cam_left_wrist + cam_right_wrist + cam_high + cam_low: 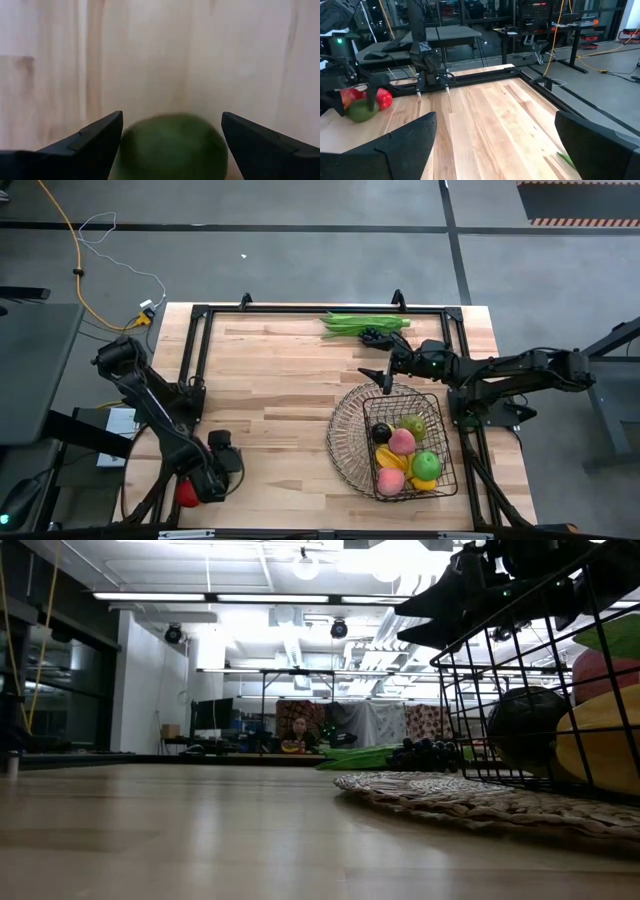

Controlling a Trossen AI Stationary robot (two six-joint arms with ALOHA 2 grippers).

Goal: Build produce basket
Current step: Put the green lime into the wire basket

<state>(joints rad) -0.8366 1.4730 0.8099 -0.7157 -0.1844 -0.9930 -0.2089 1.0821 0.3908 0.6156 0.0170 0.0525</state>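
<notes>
Jaws wide on left gripper (170,145), green apple (172,145) framed between but not clamped; if closed off-centre, apple could be squirted off table edge. Right gripper (385,372) wide too, above basket (345,430).

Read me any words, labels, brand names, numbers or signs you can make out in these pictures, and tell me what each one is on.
None can be read.
The dark wire basket, the light wooden table and the toy fruit carry no lettering.
The lit red screen in the room behind, in the right wrist view, is too blurred to read.
</notes>
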